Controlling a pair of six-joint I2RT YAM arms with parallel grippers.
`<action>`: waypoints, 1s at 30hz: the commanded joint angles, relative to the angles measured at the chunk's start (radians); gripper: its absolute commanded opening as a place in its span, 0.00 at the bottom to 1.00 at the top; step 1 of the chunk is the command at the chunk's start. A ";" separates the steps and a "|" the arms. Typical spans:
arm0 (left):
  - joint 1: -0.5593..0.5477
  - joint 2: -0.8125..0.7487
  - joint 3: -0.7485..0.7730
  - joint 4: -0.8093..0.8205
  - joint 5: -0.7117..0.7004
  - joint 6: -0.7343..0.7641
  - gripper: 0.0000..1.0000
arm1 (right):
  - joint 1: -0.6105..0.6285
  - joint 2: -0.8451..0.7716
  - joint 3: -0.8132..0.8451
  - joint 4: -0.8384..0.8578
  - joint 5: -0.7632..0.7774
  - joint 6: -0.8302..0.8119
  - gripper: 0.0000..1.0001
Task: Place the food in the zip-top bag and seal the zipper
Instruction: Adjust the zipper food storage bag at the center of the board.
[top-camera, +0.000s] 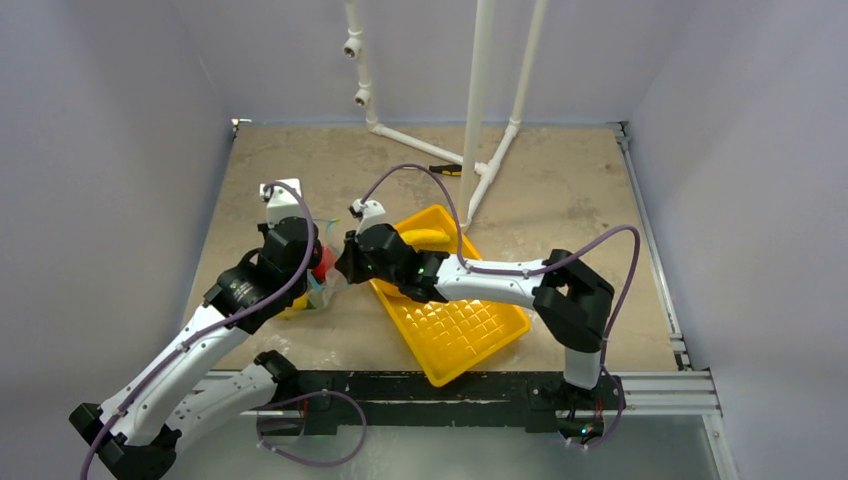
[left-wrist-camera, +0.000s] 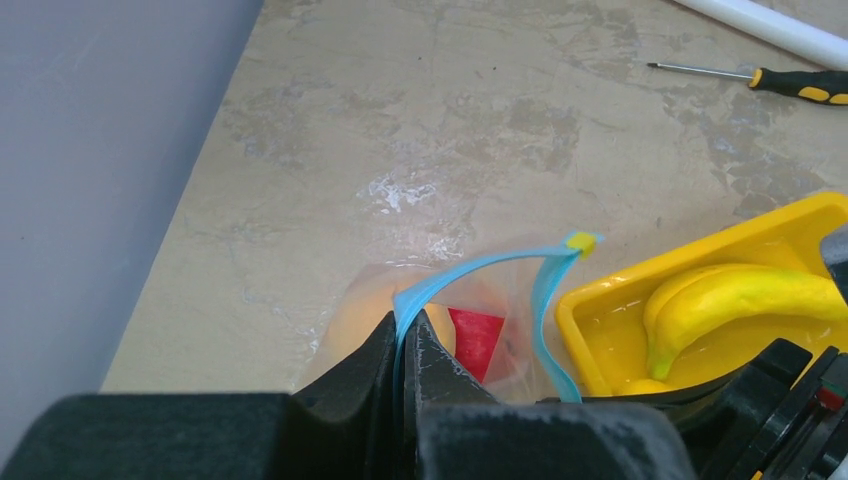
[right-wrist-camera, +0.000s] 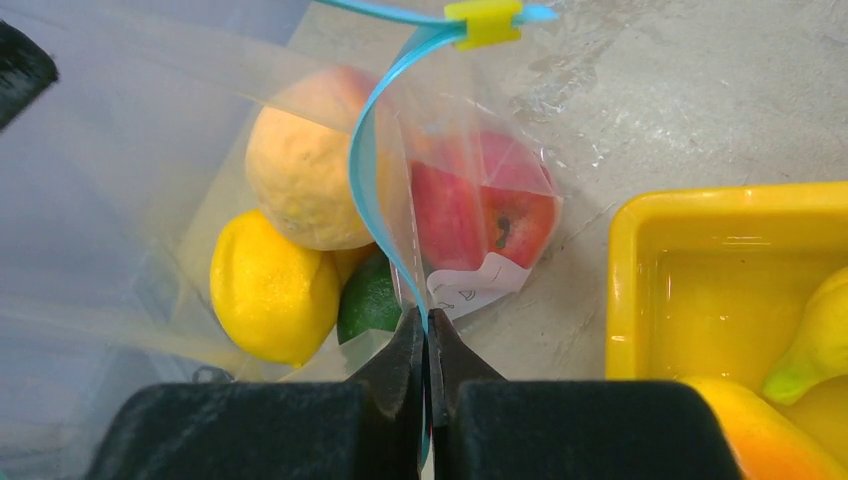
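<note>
The clear zip-top bag (right-wrist-camera: 300, 150) stands between the two arms with its mouth pulled apart. Each side of its teal-blue zipper (right-wrist-camera: 372, 190) is pinched by one gripper. My left gripper (left-wrist-camera: 405, 330) is shut on one strip (left-wrist-camera: 470, 275). On the other strip my right gripper (right-wrist-camera: 425, 325) is shut. A small yellow slider (right-wrist-camera: 485, 22) sits at the zipper's end. Inside the bag lie a lemon (right-wrist-camera: 272, 290), a peach-coloured fruit (right-wrist-camera: 300, 160), a red apple (right-wrist-camera: 480, 210) and a green lime (right-wrist-camera: 368, 300). A banana (left-wrist-camera: 740, 295) and an orange mango (right-wrist-camera: 760, 430) rest in the yellow tray (top-camera: 465, 325).
A black-and-yellow screwdriver (left-wrist-camera: 770, 80) lies on the table beyond the tray, near white pipes (top-camera: 480, 90) rising at the back. Grey walls close off the left and right sides. The yellow tray lies right of the bag, under my right arm.
</note>
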 joint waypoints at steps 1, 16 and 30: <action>-0.006 -0.029 -0.049 0.089 0.050 0.039 0.00 | 0.003 -0.044 -0.013 0.032 0.017 0.019 0.00; -0.005 -0.011 -0.075 0.104 0.098 0.065 0.00 | 0.003 -0.177 -0.054 -0.065 0.145 0.038 0.24; -0.005 -0.021 -0.079 0.115 0.112 0.081 0.00 | -0.020 -0.278 -0.110 -0.255 0.310 0.080 0.56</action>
